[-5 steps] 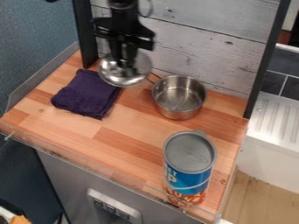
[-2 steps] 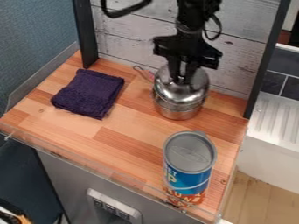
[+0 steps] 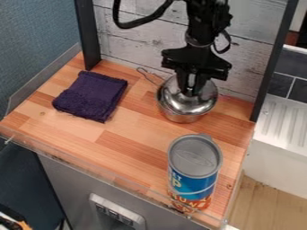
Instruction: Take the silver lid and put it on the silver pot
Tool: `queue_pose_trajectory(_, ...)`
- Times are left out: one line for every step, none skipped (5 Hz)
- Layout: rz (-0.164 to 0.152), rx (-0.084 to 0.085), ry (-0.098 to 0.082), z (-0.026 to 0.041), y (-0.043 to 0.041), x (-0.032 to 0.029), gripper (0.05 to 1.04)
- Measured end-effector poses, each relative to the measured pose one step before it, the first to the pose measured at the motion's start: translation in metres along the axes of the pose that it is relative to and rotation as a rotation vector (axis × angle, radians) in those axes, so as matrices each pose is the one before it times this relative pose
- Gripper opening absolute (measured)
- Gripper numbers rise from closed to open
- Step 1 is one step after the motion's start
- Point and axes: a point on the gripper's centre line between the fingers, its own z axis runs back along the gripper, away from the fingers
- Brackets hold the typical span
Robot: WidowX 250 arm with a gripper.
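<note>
My gripper [image 3: 190,89] pinches silver lid [image 3: 196,105] by its top, over silver pot [image 3: 178,117] (touching or just above, can't tell). Purple cloth [image 3: 92,97] lies folded; blue can [image 3: 193,182] stands upright.

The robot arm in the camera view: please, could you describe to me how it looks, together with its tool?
The arm is black and jointed. A thick black cable loops out on the picture's left, a thinner loop on the right. The tool is black too, below a wide, angular body.
</note>
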Motion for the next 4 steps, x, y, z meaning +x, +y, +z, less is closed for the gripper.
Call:
queue_pose_trajectory(0.002,-0.0014,0.0341,-0.00742,0.00395,-0.00481,0.279)
queue_pose_trajectory(0.045,-0.0143,0.0172,-0.00276,0.01117,0.00131,0.32)
queue_pose_trajectory(0.0325,-0.0245,0.0171,-0.00238,0.00935,0.0025,0.607)
queue_pose_trajectory(-0.0027,-0.0136,0.0229,-0.00143,0.00349,0.00165,0.905)
